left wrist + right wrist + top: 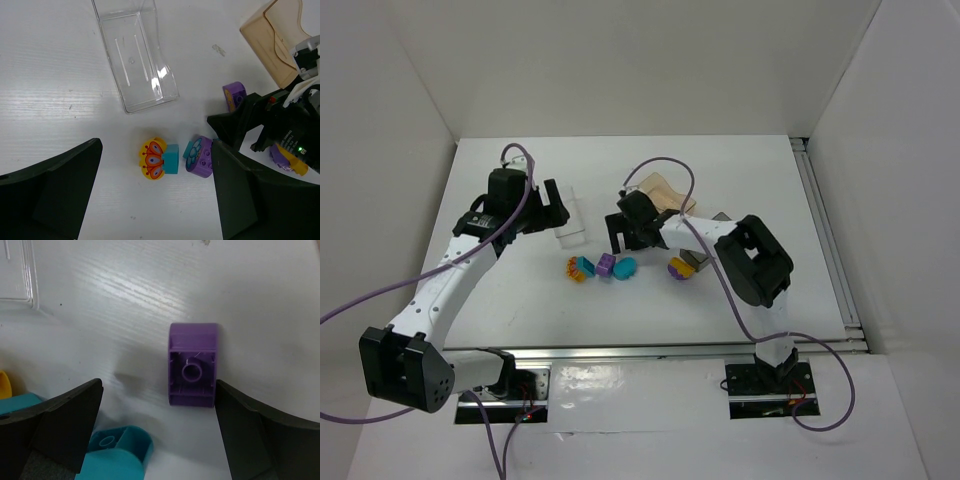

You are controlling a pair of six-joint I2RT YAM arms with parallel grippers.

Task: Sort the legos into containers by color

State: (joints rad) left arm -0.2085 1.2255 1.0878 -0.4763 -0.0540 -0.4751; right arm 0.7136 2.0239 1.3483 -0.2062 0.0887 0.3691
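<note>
Pick-up stage: the right gripper point(159, 387) is down, open around a purple lego point(192, 365) lying hollow-side up on the counter point(260, 300) — next, close on it. The left gripper point(156, 145), open too, hovers above a yellow-teal lego point(157, 160) near the clear container point(135, 55).
</note>
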